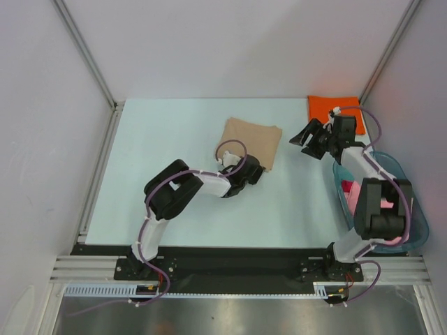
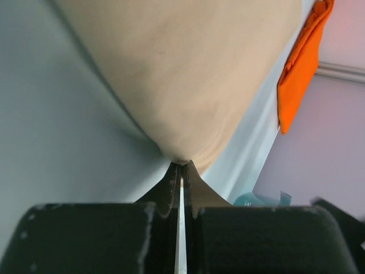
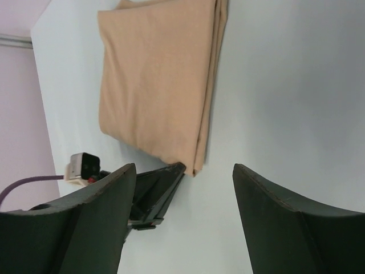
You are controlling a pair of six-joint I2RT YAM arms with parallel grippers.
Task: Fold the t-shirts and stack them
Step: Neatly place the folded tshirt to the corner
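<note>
A folded tan t-shirt (image 1: pixel 251 142) lies flat mid-table; it also shows in the left wrist view (image 2: pixel 182 74) and the right wrist view (image 3: pixel 159 80). My left gripper (image 1: pixel 260 171) is at its near right corner, jaws shut on the tip of that corner (image 2: pixel 181 164). A folded orange t-shirt (image 1: pixel 335 112) lies at the back right, also seen in the left wrist view (image 2: pixel 299 63). A pink t-shirt (image 1: pixel 363 195) lies in the tub. My right gripper (image 1: pixel 307 136) is open and empty (image 3: pixel 184 166), above the table right of the tan shirt and facing it.
A translucent teal tub (image 1: pixel 412 209) stands at the right edge beside the right arm, and its rim shows in the left wrist view (image 2: pixel 256 200). White walls with metal frame posts (image 1: pixel 84 49) close in the table on three sides. The left gripper's fingers (image 3: pixel 154 194) show in the right wrist view.
</note>
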